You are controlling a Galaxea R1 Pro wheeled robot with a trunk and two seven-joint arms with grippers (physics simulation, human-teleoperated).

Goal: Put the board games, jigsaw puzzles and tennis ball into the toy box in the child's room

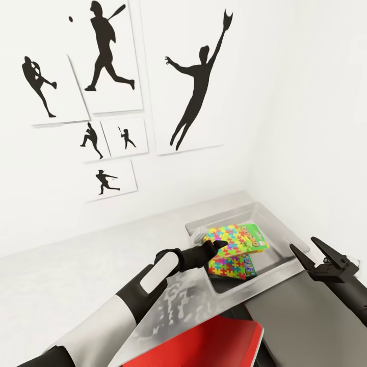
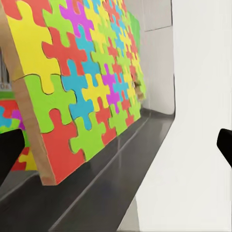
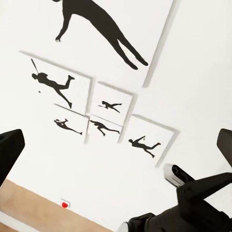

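Left hand [image 1: 220, 245], open with fingers spread and gripping nothing, sits at the toy box [image 1: 285, 257] on the table [image 1: 66, 275], where a jigsaw puzzle [image 1: 232, 240] leans tilted over the others, apparently just deposited; right hand [image 1: 315, 251] hangs open, idle nearby.

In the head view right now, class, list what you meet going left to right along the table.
Black left claw → multicoloured jigsaw puzzle sheets inside the pale grey toy box → open black right claw.
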